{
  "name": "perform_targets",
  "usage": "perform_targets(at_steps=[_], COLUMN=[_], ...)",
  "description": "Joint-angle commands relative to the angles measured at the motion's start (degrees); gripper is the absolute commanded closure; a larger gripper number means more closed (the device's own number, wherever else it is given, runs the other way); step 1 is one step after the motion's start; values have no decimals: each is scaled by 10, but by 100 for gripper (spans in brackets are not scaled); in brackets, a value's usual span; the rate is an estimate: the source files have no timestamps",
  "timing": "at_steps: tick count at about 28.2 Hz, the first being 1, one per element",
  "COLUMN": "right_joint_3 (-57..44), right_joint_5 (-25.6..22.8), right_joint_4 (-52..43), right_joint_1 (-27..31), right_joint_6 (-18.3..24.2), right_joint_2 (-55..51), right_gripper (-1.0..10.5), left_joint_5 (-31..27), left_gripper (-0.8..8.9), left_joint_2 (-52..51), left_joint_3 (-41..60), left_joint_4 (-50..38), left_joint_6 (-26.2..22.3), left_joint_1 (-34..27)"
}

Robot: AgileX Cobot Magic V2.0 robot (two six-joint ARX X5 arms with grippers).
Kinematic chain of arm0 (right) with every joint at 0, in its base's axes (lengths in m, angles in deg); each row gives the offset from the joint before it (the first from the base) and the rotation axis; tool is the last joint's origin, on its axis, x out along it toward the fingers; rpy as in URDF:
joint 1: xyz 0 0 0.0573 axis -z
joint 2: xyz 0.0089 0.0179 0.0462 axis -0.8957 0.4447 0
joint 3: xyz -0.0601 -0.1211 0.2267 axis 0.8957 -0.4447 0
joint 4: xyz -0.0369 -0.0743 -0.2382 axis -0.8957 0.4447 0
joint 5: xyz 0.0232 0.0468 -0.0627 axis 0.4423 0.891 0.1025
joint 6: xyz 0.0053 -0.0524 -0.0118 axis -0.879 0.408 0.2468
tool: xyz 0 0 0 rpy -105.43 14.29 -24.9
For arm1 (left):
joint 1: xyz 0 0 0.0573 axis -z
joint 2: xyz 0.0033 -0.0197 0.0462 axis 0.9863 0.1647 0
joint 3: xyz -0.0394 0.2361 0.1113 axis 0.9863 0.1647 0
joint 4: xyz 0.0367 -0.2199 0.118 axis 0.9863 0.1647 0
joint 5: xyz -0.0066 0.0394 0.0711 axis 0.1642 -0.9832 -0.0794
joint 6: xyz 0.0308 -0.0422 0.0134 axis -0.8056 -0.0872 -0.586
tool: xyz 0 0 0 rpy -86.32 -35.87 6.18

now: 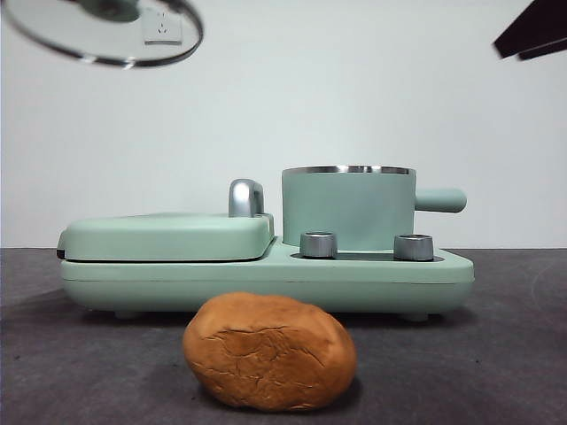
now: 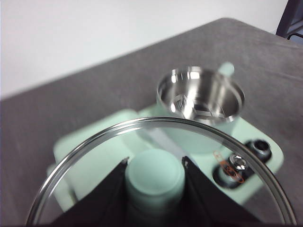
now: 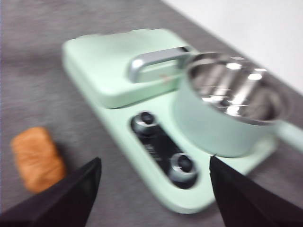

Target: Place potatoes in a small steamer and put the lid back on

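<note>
My left gripper [image 2: 155, 163] is shut on the mint knob of the glass lid [image 2: 142, 124] and holds it in the air, up and to the left of the steamer. The lid shows tilted at the top left of the front view [image 1: 102, 35]. The mint-green steamer pot [image 1: 347, 208] stands open on the right of the appliance, and its steel inside [image 2: 201, 97] is empty. The orange-brown potato [image 1: 270, 351] lies on the table in front of the appliance. My right gripper [image 3: 154, 189] is open and empty, above the table to the right of the potato [image 3: 37, 158] and the pot [image 3: 232, 101].
The mint appliance base [image 1: 266, 279] carries a flat griddle lid [image 1: 168, 235] with a chrome handle [image 1: 245, 197] on its left. Two steel knobs [image 1: 318, 244] [image 1: 413, 247] sit in front of the pot. The pot's side handle [image 1: 440, 200] points right. A black arm tip [image 1: 532, 35] shows at the top right.
</note>
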Motion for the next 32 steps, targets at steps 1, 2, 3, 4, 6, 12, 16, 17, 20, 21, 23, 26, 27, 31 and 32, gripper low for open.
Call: perform_targets(at_steps=[1,2,3,4,6,12,16,17,20,21,23,26,27,31,32], right_joint_3=[18,22,27,32,43,77,87,89,89,89,89,89,89,89,89], right_joint_5=[-14,-23,-33,-44,-67,-111,-123,-126,-130,-130,-129,-128,-127,-125,-125], right_joint_4=[6,10,14,16,15,15,8,4,-11,-16,-28,-47,-53,-74,-74], right_joint_1=[-46,-63,-84,-105,-146,-243,-278,-283,-293,-296,-299,-304,-306,-310,-310], right_joint_6=[-6,-2,3,10,13,9,0,-4,-7,-7,-7,-8,-9,-23,-27], right_joint_2=[33,46,62,78,112,231,309,329,379,395,423,455,463,491,491], right_gripper=[583,583,583,583,583,583,583,583,583,583,583,584,584,745,777], left_joint_5=[-7,-13,-19,-25,-32,-38,-38,-38,-38,-38,-38,-38,-38,-38,-38], left_gripper=[797,798,798,798,798,798,798,798,798,798,798,798,798,798,798], left_joint_2=[-45,-61,-76,-90,-111,-134,-135,-135,-135,-135,-135,-135,-135,-135,-135], left_joint_3=[40,54,67,77,89,92,92,92,92,92,92,92,92,92,92], left_joint_4=[-18,-17,-15,-11,-4,5,5,6,6,6,6,6,6,6,6], left_joint_6=[46,51,55,60,62,78,82,82,82,82,81,81,81,79,79], left_joint_1=[-3,-3,-3,-3,-3,-3,-3,-3,-3,-3,-4,-4,-4,-4,-4])
